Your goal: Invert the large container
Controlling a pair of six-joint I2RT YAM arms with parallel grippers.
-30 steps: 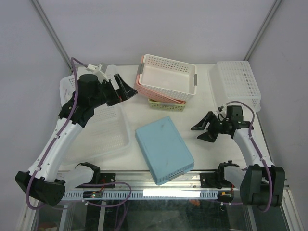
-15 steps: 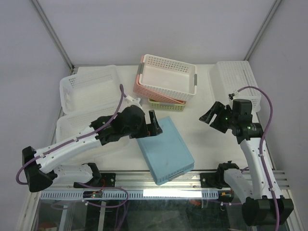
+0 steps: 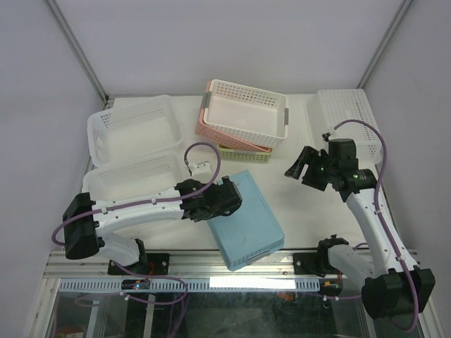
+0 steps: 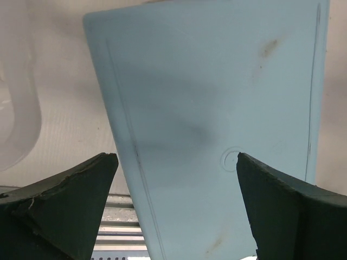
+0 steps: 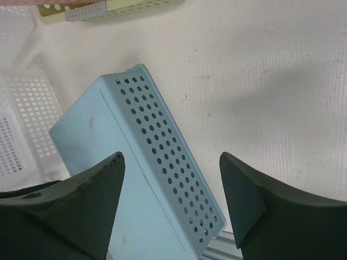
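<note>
Subject of the task: the light-blue container (image 3: 243, 220) lies on the table (image 3: 299, 211) near its front edge, between my two arms. Its flat, closed base faces up. The right wrist view shows one long side wall (image 5: 165, 162) perforated with rows of round holes. The left wrist view shows the base (image 4: 217, 97) as smooth, with faint brown marks and a small moulded circle. The container sits at an angle to the table edge.

Left gripper (image 3: 234, 201): the arm is stretched low across the table, and the gripper is at the container's far left corner. Its fingers (image 4: 65, 200) are spread wide with nothing between them. I cannot tell from these views whether they touch the base.

Right gripper (image 3: 299, 167): raised above the bare table, to the right of the container and apart from it. Its fingers (image 5: 76, 206) are parted and hold nothing, and they point down toward the perforated wall.

Other items: a white perforated basket (image 3: 248, 113) sits on a pink basket (image 3: 211, 130) and a green basket (image 3: 243, 153) at the far centre. Another white basket (image 3: 345, 121) rests base up at the far right. Two translucent white trays (image 3: 134, 127) (image 3: 134, 176) lie at the left.
</note>
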